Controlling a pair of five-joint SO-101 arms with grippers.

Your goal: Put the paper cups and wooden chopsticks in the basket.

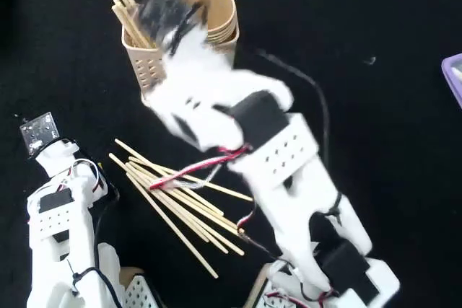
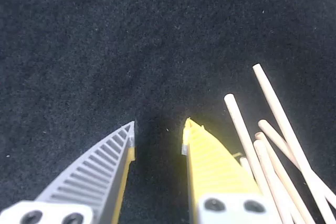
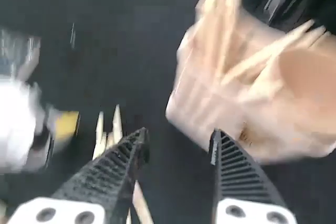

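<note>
**Inspection: both grippers open, part of the chopsticks outstanding**

My left gripper [image 2: 157, 129] sits at the left side of the black surface [image 1: 375, 178]; its grey and yellow fingers are apart, tips low over bare cloth, gripping nothing. Just beside the yellow finger lie the near ends of the loose chopsticks [image 2: 273, 129]. These loose chopsticks [image 1: 180, 200] form a fanned heap flat on the surface in the high view, between my two arms and outside the basket.

The basket [image 1: 148, 70] stands upright at the far middle of the surface. In it are nested paper cups [image 1: 216, 5], on its right side, and a bundle of standing chopsticks [image 1: 130, 16], leaning out at its left.

My right gripper [image 3: 178, 135] is over the basket, blurred in the high view [image 1: 162, 12]; its wrist view shows the black fingers spread and holding nothing, with the basket [image 3: 210, 103] just beyond them. My right arm reaches across from the lower right.

A purple object [image 1: 453, 73] sits at the right edge, well apart; its kind cannot be determined.
</note>
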